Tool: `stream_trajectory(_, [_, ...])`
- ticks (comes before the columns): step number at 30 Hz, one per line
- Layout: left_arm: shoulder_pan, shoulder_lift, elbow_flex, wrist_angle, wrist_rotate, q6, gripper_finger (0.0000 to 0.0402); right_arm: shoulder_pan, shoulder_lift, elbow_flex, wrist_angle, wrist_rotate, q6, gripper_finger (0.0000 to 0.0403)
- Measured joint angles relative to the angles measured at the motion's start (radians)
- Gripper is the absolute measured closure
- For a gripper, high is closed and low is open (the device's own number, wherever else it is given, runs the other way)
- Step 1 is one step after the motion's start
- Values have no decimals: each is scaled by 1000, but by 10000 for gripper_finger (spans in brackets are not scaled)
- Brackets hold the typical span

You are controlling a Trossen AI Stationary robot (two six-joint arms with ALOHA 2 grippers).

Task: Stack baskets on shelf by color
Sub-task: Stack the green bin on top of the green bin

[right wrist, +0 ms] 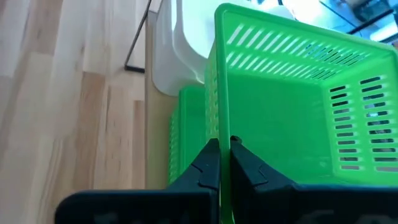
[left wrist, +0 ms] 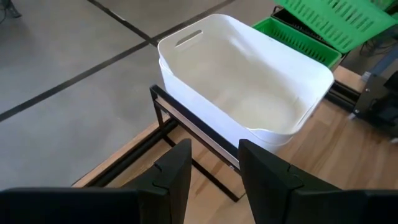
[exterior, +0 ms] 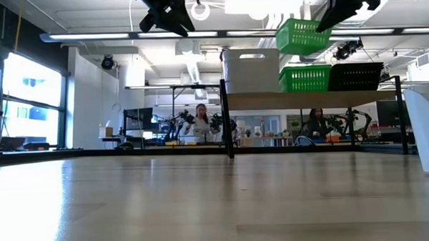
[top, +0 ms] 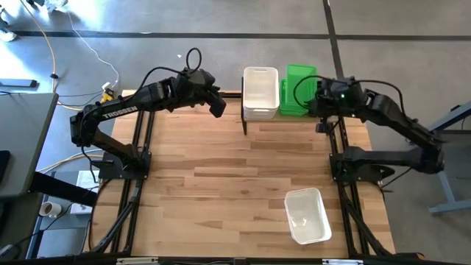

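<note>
A light-wood shelf stands at the table's far edge. On it sit nested white baskets, a green basket and a black basket. My right gripper is shut on another green basket, held tilted in the air above the shelved green one. My left gripper is open and hovers in the air just left of the white baskets, touching nothing. A third white basket rests upright on the table near the right front. My right gripper holds the lifted green basket by the rim of one side wall. The wall is pinched with one finger inside the basket and one outside. The basket is lifted clear and tilted above the green basket on the shelf.
The shelf's black legs stand on the table's far part. The wide middle of the wooden table lies between the two arm bases. People and other robot stations show in the room beyond the table.
</note>
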Motion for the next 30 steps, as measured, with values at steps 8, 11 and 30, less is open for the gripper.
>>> stream_trajectory(8, [0, 0, 0, -2, 0, -6, 280, -136, 41, -28, 5, -138, -20, 403])
stream_trajectory(11, [0, 0, 0, -2, 0, -6, 280, -143, 70, -30, 7, -145, -19, 403])
stream_trajectory(30, [0, 0, 0, -3, 0, -7, 280, -143, 176, -30, -22, -78, -36, 403])
